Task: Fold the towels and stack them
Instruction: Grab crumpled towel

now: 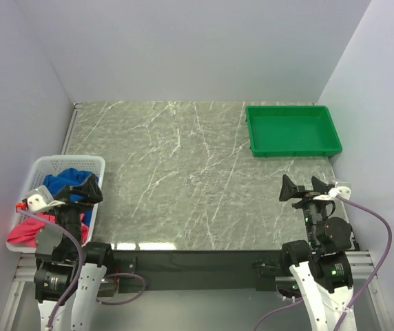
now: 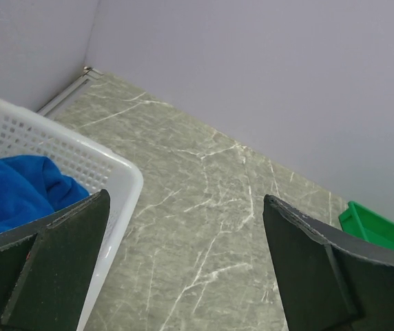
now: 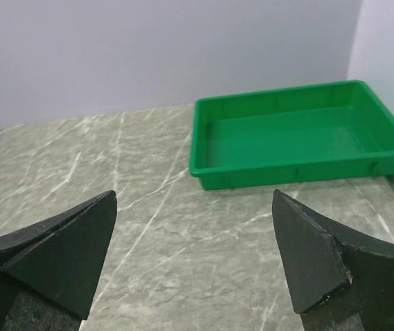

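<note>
Top view: white lattice basket (image 1: 95, 163) sits at the left edge of the grey-green marble-patterned table (image 1: 183, 172). Blue towel (image 1: 65, 181) lies crumpled inside the basket, toward its far half; cannot tell whether the blue cloth is one piece or two. Pink-red towel (image 1: 23, 233) is bunched at the basket's near end and spills over the near-left rim. Nothing is folded or stacked. Left gripper (image 1: 94, 189) hangs over the basket's right rim, jaws spread wide and holding nothing. Left wrist view agrees: left gripper (image 2: 187, 200) has bare table between its fingers, with the basket rim (image 2: 118, 169) and blue towel (image 2: 11, 193) under its left finger. Right gripper (image 1: 302, 186) is well apart from the basket, at the opposite side of the table, jaws fully apart and empty. Right wrist view shows right gripper (image 3: 193, 196) over bare table. Green tray (image 1: 293, 153) stands at the table corner diagonally farthest from the basket; it is also seen ahead of the right gripper (image 3: 286, 174), with no cloth in it.
</note>
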Action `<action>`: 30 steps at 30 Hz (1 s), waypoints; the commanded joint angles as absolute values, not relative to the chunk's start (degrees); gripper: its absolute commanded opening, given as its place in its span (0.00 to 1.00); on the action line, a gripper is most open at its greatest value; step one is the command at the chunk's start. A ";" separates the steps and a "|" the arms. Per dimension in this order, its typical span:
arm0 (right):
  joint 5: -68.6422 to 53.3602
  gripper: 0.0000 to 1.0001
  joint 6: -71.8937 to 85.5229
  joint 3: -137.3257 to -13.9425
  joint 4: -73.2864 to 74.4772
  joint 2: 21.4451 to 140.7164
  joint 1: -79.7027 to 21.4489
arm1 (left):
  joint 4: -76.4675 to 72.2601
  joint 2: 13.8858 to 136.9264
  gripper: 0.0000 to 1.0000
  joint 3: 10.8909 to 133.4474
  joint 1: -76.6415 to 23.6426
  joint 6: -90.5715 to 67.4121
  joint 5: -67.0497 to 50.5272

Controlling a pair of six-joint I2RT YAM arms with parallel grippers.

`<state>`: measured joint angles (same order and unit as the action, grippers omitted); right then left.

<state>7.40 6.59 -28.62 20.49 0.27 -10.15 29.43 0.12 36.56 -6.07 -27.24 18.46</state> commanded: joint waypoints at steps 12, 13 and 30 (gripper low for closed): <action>15.47 1.00 8.70 -29.36 20.74 -17.23 -15.20 | 48.15 30.65 0.99 49.56 -5.89 -52.18 36.38; 15.38 1.00 8.70 -29.27 20.57 -17.14 -15.55 | 49.30 35.11 0.99 51.22 -5.89 -53.42 37.78; 16.79 1.00 8.53 -29.71 22.15 -17.23 -24.60 | 39.56 69.51 0.99 55.63 14.75 -48.96 36.84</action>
